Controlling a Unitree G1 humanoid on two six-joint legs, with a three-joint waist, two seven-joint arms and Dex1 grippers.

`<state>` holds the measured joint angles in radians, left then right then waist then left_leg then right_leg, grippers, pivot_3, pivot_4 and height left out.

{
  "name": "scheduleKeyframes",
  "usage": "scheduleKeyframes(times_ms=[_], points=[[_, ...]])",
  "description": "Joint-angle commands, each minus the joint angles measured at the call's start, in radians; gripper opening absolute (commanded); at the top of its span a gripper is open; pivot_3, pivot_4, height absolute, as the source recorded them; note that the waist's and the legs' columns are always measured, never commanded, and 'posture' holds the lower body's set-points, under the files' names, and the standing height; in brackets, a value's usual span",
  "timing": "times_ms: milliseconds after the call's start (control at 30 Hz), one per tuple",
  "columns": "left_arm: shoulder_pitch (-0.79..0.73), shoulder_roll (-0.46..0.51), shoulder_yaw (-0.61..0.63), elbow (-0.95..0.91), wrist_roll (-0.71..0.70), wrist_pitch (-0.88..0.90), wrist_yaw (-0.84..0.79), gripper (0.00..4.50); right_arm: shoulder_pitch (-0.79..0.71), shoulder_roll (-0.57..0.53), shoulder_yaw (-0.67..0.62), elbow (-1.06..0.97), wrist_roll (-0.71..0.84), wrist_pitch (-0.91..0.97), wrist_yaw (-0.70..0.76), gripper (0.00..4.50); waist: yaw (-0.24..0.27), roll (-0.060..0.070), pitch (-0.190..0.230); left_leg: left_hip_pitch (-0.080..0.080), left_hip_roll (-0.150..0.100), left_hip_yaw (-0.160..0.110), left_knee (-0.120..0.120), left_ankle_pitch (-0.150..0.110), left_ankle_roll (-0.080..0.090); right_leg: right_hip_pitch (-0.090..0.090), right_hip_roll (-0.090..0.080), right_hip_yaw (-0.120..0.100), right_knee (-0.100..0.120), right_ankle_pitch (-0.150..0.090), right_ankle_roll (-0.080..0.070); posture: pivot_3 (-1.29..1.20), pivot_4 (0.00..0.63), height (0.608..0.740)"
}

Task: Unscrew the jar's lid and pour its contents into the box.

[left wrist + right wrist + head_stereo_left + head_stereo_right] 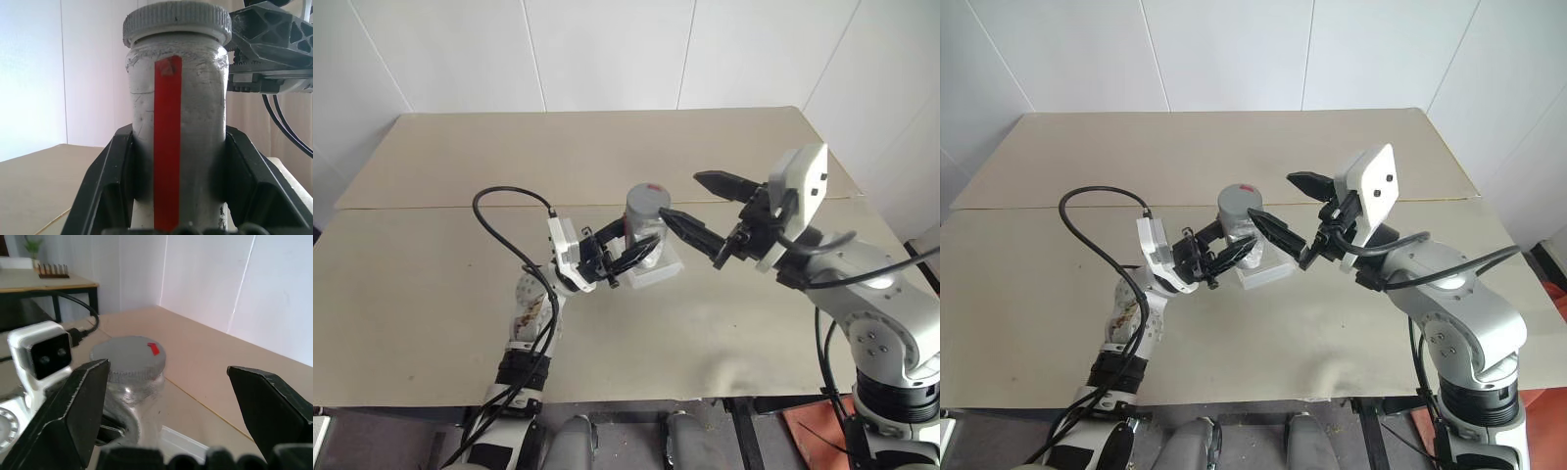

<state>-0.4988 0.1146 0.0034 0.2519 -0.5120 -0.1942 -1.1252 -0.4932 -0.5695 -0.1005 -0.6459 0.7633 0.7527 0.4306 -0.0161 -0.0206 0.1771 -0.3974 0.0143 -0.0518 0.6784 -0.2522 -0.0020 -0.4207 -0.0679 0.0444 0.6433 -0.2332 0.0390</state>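
Left eye view, left gripper (625, 247) clamped round the jar (644, 227), held upright just above the box (658, 266) on the table (450, 294), grey lid (645, 197) on, right gripper (697, 199) spread wide beside the lid, not touching.

You see a clear jar (176, 142) with a vertical red stripe, grey ribbed lid (128, 358) bearing a small red mark, translucent white box (658, 266), black gripper fingers (73, 406), beige table (431, 294), white wall panels (607, 49).
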Motion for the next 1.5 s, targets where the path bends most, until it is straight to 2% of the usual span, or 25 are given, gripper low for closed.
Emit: scheduleKeyframes(times_ms=[33,200,433,633,1500], points=[[-0.014,-0.004,0.004,-0.01,-0.008,-0.018,-0.008,2.11,-0.05,0.021,-0.008,-0.044,0.045,-0.008,-0.008,4.48,-0.002,0.0,0.0,0.0,0.0,0.0,0.0,0.0,0.0,0.0,0.0,0.0,0.0,0.0,0.0,0.0,0.15,0.74],[-0.007,-0.015,-0.01,-0.022,-0.003,-0.023,-0.011,2.11,-0.121,0.072,0.103,0.03,-0.043,-0.033,-0.006,4.48,-0.002,0.0,0.0,0.0,0.0,0.0,0.0,0.0,0.0,0.0,0.0,0.0,0.0,0.0,0.0,0.0,0.15,0.74],[-0.003,-0.02,-0.013,-0.034,-0.003,-0.026,-0.01,2.11,-0.17,0.108,0.164,0.124,-0.139,-0.073,0.027,4.48,0.001,0.0,0.0,0.0,0.0,0.0,0.0,0.0,0.0,0.0,0.0,0.0,0.0,0.0,0.0,0.0,0.15,0.74],[0.006,-0.019,-0.009,-0.039,-0.005,-0.027,-0.008,2.11,-0.162,0.109,0.138,0.129,-0.156,-0.068,0.038,4.48,0.001,0.0,0.0,0.0,0.0,0.0,0.0,0.0,0.0,0.0,0.0,0.0,0.0,0.0,0.0,0.0,0.15,0.74],[-0.011,-0.016,0.009,-0.015,-0.022,-0.014,-0.012,2.11,-0.018,0.022,-0.005,-0.01,-0.067,0.008,0.018,4.48,0.0,0.0,0.0,0.0,0.0,0.0,0.0,0.0,0.0,0.0,0.0,0.0,0.0,0.0,0.0,0.0,0.15,0.74]])
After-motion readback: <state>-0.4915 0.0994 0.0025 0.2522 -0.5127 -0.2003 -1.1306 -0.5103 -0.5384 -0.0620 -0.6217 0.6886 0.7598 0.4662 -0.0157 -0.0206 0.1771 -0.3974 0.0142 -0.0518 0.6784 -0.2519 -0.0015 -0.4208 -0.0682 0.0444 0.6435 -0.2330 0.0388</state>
